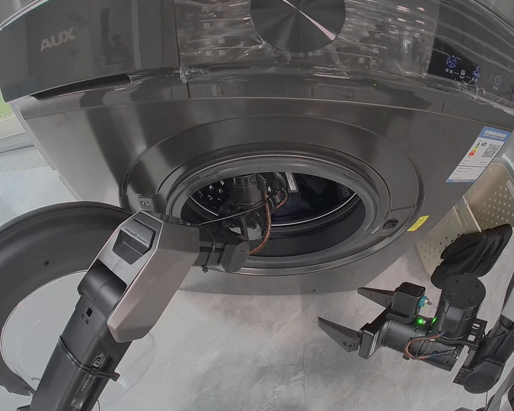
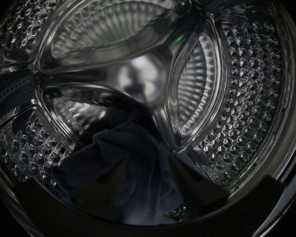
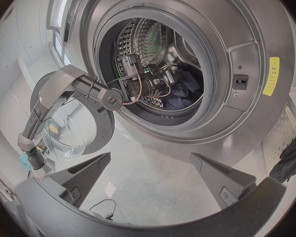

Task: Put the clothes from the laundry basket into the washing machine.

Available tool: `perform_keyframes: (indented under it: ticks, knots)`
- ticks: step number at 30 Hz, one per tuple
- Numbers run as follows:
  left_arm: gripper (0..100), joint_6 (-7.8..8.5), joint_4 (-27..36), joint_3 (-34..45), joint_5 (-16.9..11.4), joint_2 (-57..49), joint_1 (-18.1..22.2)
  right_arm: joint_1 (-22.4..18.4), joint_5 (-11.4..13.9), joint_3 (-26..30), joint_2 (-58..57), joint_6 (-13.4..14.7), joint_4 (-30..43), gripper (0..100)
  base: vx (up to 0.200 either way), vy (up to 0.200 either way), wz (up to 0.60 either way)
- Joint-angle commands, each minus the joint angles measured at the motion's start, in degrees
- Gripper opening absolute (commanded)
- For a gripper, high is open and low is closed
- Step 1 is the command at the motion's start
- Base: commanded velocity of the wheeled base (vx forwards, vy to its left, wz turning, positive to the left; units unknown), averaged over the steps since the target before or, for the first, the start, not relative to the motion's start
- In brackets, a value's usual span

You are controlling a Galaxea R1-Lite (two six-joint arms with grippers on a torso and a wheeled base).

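The grey washing machine [image 1: 302,115] stands with its round opening [image 1: 274,212] uncovered. My left arm reaches through it, and the left gripper [image 3: 175,77] sits inside the steel drum [image 2: 246,83]. It is open just above a dark blue garment [image 2: 131,155] lying on the drum floor. That garment [image 3: 184,92] also shows through the opening. My right gripper [image 1: 340,305] hangs open and empty over the floor, right of the machine's front. Beside it a white perforated laundry basket [image 1: 497,195] has a black garment [image 1: 474,252] draped over its rim.
The machine's round door [image 1: 34,258] is swung wide open to the left, close to my left arm's elbow. Grey tiled floor [image 1: 257,349] lies in front of the machine. The basket [image 3: 283,132] stands tight against the machine's right side.
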Motion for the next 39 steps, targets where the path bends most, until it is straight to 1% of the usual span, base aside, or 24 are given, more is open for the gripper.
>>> perform_keyframes:
  ticks: [1,5,8,9,12,14,16,18,19,22,24,26,29,33,36,39]
  knots:
    - [100,-0.13,0.00,0.12,0.14,-0.37,-0.33,0.00,0.00,0.06,0.09,-0.08,-0.03,100,0.000,0.000,0.00]
    - [100,-0.04,1.76,2.14,0.58,-1.77,-0.60,0.00,0.00,0.14,0.00,0.01,-0.03,100,0.000,0.000,0.00]
    - [100,0.22,3.16,7.42,0.58,-5.55,-1.39,0.00,0.00,0.32,0.00,0.01,-0.03,100,0.000,0.000,0.00]
    - [100,0.22,3.25,8.03,0.58,-5.99,-1.56,0.00,0.00,0.32,0.00,-0.08,-0.03,100,0.000,0.000,0.00]
    - [100,0.84,3.69,17.00,0.40,-11.00,-2.79,-0.09,0.00,0.50,0.00,0.01,-0.03,100,0.000,0.000,0.00]
    - [100,1.72,3.78,23.41,-0.30,-14.69,-3.67,-0.09,0.00,0.67,-0.09,0.01,-0.03,100,0.000,0.000,0.00]
    - [100,3.04,3.60,31.94,-1.09,-18.74,-4.90,0.00,0.00,1.20,-0.18,0.01,-0.03,100,0.000,0.000,0.00]
    - [100,4.44,3.43,39.58,-2.50,-22.08,-6.40,0.00,0.00,1.73,-0.18,-0.08,-0.03,100,0.000,0.000,0.00]
    - [100,4.71,2.90,43.19,-2.94,-23.48,-7.28,0.09,0.09,2.34,-0.18,-0.17,-0.03,100,0.000,0.000,0.00]
    - [100,4.97,2.02,51.27,-3.02,-27.17,-9.38,0.18,0.27,4.54,-0.27,-0.52,-0.03,100,0.000,0.000,0.00]
    - [100,5.15,-0.09,54.88,-3.29,-29.19,-10.26,0.53,0.35,5.42,-0.44,-0.52,-0.03,100,0.000,0.000,0.00]
    - [100,5.15,-2.37,58.22,-4.17,-31.57,-11.23,0.79,0.35,6.12,-1.23,-0.52,-0.03,100,0.000,0.000,0.00]
    - [100,5.23,-3.87,64.11,-6.01,-35.61,-11.85,0.97,0.44,7.35,-2.46,-0.52,0.05,100,0.000,0.000,0.00]
    - [100,4.97,-5.28,73.95,-6.19,-41.59,-14.04,0.18,0.09,7.35,-4.31,-0.52,0.58,100,0.000,0.000,0.00]
    - [100,4.71,-8.79,81.42,-6.54,-45.63,-16.06,0.00,-0.17,7.35,-6.33,-0.69,0.58,100,0.000,0.000,0.00]
    - [100,4.88,-13.10,87.48,-6.45,-48.09,-16.86,-0.09,-0.26,7.35,-7.65,-0.61,0.76,100,0.000,0.000,0.00]
